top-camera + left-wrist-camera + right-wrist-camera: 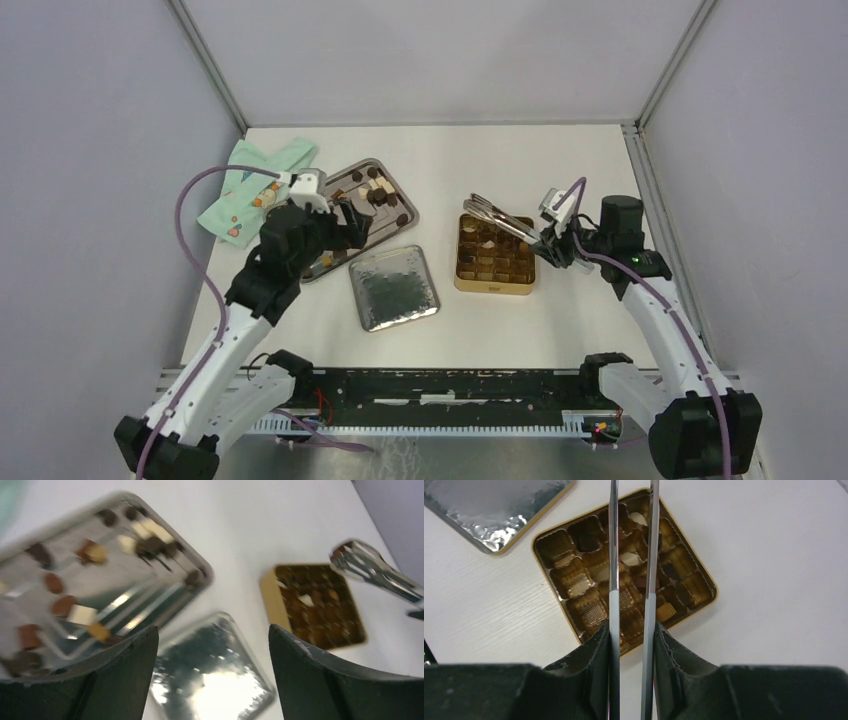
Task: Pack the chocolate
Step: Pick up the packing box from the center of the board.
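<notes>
Many small brown and cream chocolate cubes (62, 605) lie on the shiny metal tray (116, 580) just ahead of the wide-open left gripper (212, 631), while the farther right gripper (631, 635) pinches silver tongs (614, 555) over the square gold box (574, 582).

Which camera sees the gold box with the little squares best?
The right wrist view: it looks down on the gold box, sharp, compartments clear, only tongs crossing it. The top view shows it small; the left wrist view, blurred.
</notes>
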`<state>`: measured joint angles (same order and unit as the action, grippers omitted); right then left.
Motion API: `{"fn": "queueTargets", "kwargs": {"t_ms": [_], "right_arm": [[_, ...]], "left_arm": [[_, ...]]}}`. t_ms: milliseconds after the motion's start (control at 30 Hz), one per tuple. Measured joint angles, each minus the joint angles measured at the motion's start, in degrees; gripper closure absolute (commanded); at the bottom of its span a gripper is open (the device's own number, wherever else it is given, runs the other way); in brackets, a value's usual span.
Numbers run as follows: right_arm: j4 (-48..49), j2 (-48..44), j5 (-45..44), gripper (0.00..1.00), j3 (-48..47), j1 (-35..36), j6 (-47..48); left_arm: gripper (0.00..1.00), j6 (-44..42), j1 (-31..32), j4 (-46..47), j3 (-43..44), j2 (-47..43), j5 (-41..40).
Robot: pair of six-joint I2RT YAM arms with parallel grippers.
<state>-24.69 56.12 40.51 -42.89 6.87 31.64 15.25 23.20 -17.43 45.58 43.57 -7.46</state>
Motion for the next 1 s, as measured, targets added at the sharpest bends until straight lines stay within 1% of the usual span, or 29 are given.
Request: {"fn": "queueTargets", "kwargs": {"t_ms": [100, 133, 167, 233, 333, 367, 433, 467, 533, 667, 733, 800, 833, 900, 1000], "right_arm": [[0.63, -0.94, 1.03, 1.00, 0.57, -4.81, -1.46], [0.74, -1.11, 1.03, 1.00, 0.63, -5.92, -1.90], [0.85, -1.14, 1.01, 1.00, 0.63, -6.80, -2.45], [1.11, -1.09, 0.79, 1.00, 0.63, -8.15, -3.30], [1.57, -1.09, -0.07, 1.00, 0.83, -9.05, -4.42], [1.68, -1.09, -0.35, 1.00, 0.98, -9.20, -4.72], [1.75, -1.11, -0.70, 1.00, 1.25, -9.25, -5.09], [1.77, -1.11, -0.74, 1.00, 1.36, -9.25, -5.27], [1.81, -1.11, -0.74, 1.00, 1.49, -9.25, -5.57], [1.92, -1.11, -0.74, 1.00, 1.53, -9.25, -5.92], [1.92, -1.11, -0.74, 1.00, 1.53, -9.25, -5.99], [1.92, -1.11, -0.79, 1.00, 1.53, -9.25, -6.10], [1.92, -1.11, -0.90, 1.00, 1.53, -9.25, -6.12], [1.95, -1.11, -1.14, 1.00, 1.53, -9.25, -6.14], [1.95, -1.09, -1.53, 1.00, 1.55, -9.25, -6.14]], "left_arm": [[0.39, 7.98, 0.44, 3.45, -0.66, 6.43, 10.95], [0.45, 11.47, 1.29, 5.60, -1.86, 8.22, 12.87], [0.50, 14.58, 2.67, 7.10, -3.23, 9.55, 14.01], [0.55, 18.88, 7.76, 8.52, -5.11, 11.91, 12.39], [0.55, 23.15, 20.44, 9.60, -4.48, 18.47, 5.42], [0.53, 23.74, 23.02, 9.86, -3.76, 20.68, 3.91], [0.45, 24.55, 27.21, 10.05, -0.83, 26.71, -0.26], [0.41, 24.65, 27.98, 10.27, 0.61, 29.31, -1.75], [0.35, 24.92, 28.68, 10.32, 4.59, 35.28, -4.87], [0.34, 24.98, 28.68, 10.25, 12.13, 45.70, -9.57], [0.37, 24.92, 28.65, 10.12, 15.37, 50.01, -11.39], [0.41, 24.74, 28.65, 9.70, 18.34, 53.48, -12.87], [0.42, 24.44, 28.65, 9.68, 19.34, 54.71, -13.53], [0.49, 23.82, 28.63, 8.87, 21.40, 56.94, -14.82], [0.54, 22.71, 28.33, 7.78, 24.48, 60.06, -16.15]]}}
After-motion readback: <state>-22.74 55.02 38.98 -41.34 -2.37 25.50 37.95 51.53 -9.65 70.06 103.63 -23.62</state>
